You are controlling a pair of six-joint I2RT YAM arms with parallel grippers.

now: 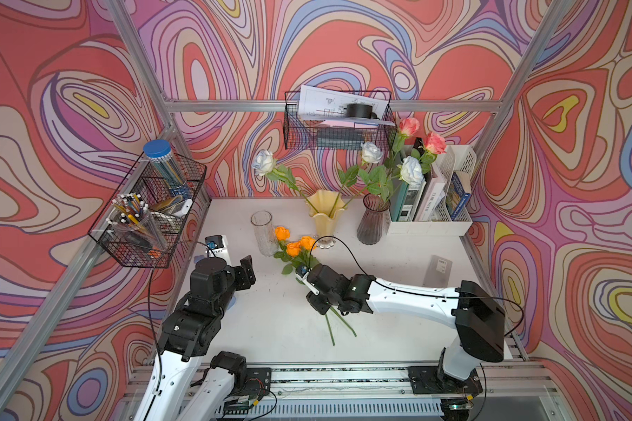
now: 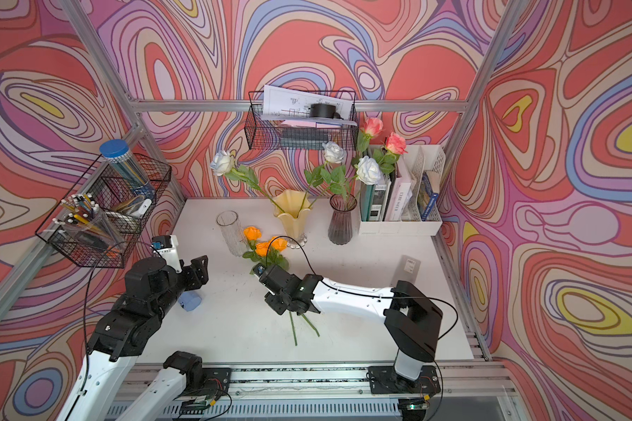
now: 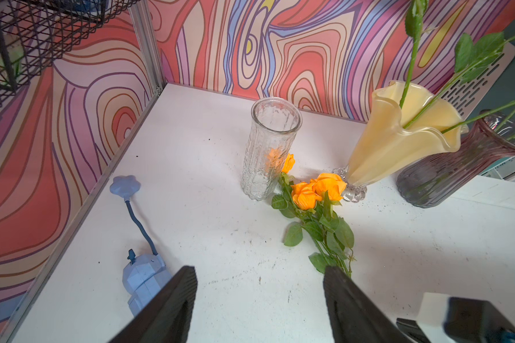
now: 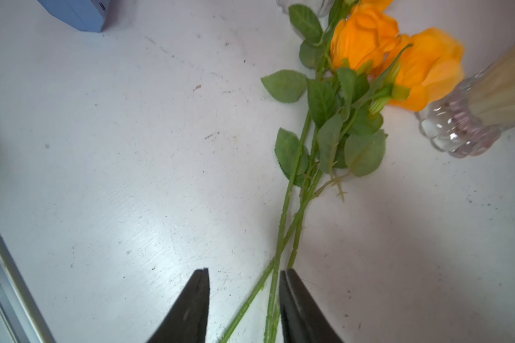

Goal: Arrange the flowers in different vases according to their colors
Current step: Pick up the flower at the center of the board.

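Flowers of two colours look sorted. The three white roses [image 1: 371, 152] seem to stand in the creamy yellow vase [image 1: 324, 215], though where one stem ends behind the leaves is hard to trace in the top views. The two pink roses [image 1: 435, 143] rise from the smoky purple vase [image 1: 373, 222] just beside it.

What is left is the orange lot. All three orange roses [image 1: 294, 248] lie flat on the worktop [image 1: 270, 328] in a loose bunch. Their heads rest between the clear glass vase [image 1: 264, 233] and the foot of the yellow one, and their stems [image 4: 283, 225] trail back toward the robot. The clear vase is upright and empty, the obvious home for them.

The right gripper [image 4: 244, 270] is down over the lower stems. Its fingers [image 4: 197, 297] stand narrowed above them. Neither finger touches a stem and a gap shows between the two, so I judge that nothing is pinched yet. More than one stem lies below that gap, so a single close may gather two at once. The left gripper [image 3: 259, 268] hangs above bare worktop with its fingers spread wide and empty, near a small blue toy [image 3: 143, 276].

So roughly two thirds are done. Lifting the orange stems and dropping them into the clear vase remains.
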